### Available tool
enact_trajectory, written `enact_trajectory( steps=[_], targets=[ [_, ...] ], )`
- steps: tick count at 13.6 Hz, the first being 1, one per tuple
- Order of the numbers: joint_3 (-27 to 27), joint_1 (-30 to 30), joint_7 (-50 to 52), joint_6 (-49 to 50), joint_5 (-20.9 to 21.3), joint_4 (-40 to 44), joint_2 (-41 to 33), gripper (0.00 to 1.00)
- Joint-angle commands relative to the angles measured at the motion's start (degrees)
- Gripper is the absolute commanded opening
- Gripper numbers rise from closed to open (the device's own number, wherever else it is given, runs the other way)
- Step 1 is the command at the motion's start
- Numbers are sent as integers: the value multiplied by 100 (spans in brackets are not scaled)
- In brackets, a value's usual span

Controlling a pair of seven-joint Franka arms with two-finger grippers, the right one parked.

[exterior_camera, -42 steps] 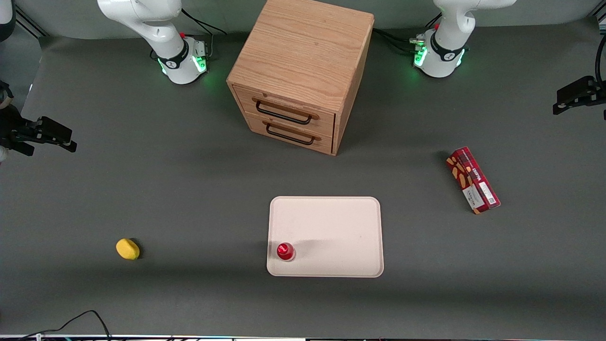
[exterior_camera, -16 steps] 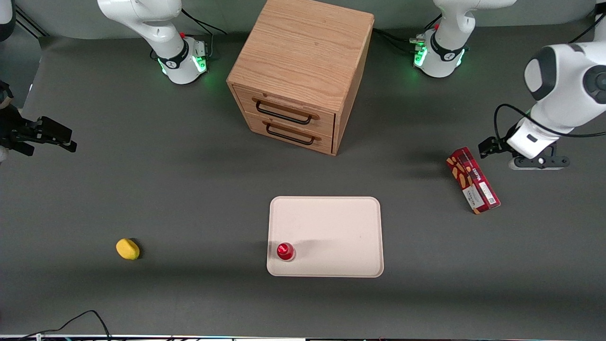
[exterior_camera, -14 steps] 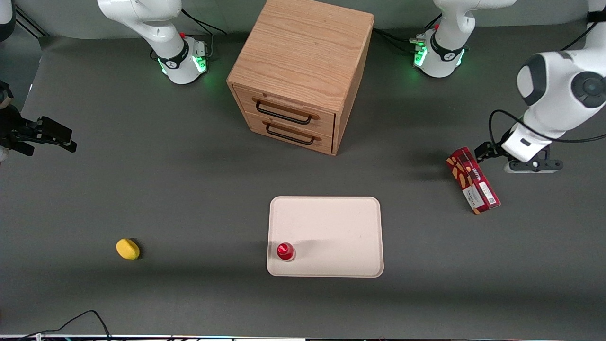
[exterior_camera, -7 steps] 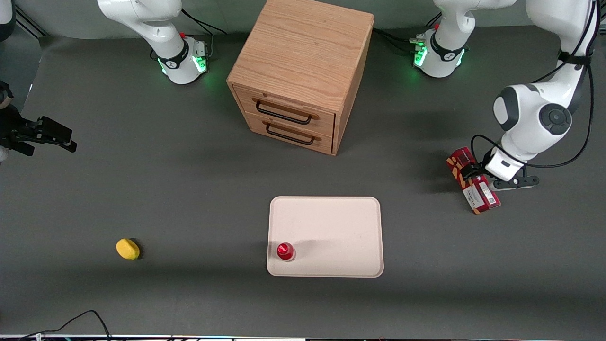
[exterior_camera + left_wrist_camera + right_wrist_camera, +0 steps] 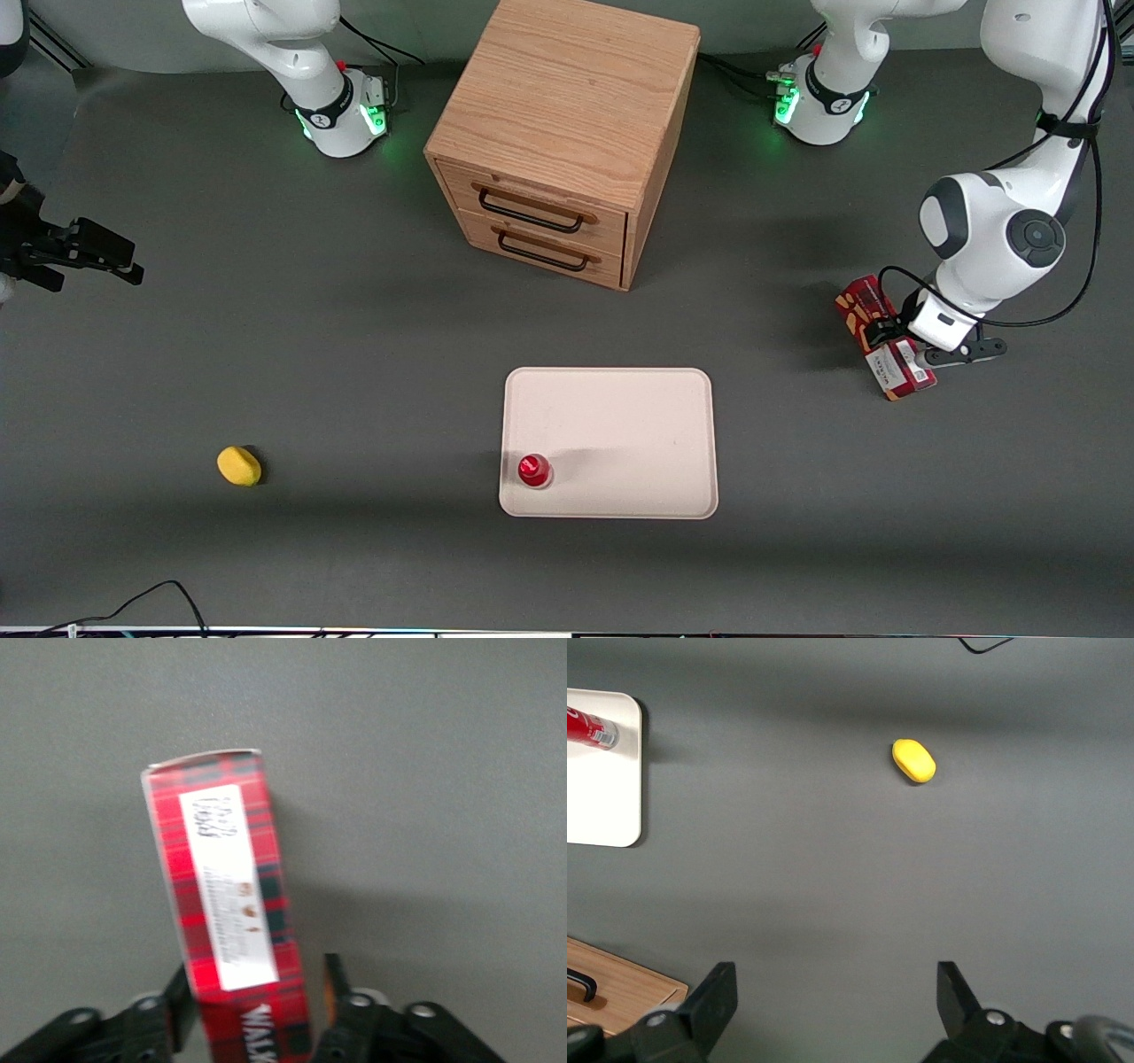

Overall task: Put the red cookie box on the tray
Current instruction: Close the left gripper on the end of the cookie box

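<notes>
The tray (image 5: 620, 416) lies flat on the worktop (image 5: 354, 372) and holds only a small red-capped bottle (image 5: 534, 470), which stands in its corner at about 7 o'clock. At 12 o'clock from the tray stands a wooden cabinet (image 5: 558, 133) with two drawers, both closed, each with a dark handle. The worktop is a dark grey, matte surface. A small yellow object (image 5: 238, 466) lies on it toward the parked arm's end.

The red cookie box (image 5: 864, 306) lies on the worktop toward the working arm's end, well apart from the tray, at about 2 o'clock from it. It is long and slim, with a red tartan pattern, orange cookies, white letters and a white label (image 5: 226, 886).

The hand (image 5: 257, 1014) is low over the box, its two fingers (image 5: 335, 988) spread, one on each long side of the box, not clenched on it.
</notes>
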State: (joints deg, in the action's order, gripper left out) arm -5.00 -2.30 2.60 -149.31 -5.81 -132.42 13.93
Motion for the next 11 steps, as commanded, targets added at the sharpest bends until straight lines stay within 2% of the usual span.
enact_trajectory(
  steps=[1, 3, 7, 11],
  targets=[
    [8, 63, 65, -20, -78, 225, 189, 33],
    [16, 107, 65, -20, -87, 234, 198, 0],
    [16, 107, 74, 164, -87, 261, 67, 0],
    [16, 19, 187, 1646, -78, 708, -512, 0]
  ],
)
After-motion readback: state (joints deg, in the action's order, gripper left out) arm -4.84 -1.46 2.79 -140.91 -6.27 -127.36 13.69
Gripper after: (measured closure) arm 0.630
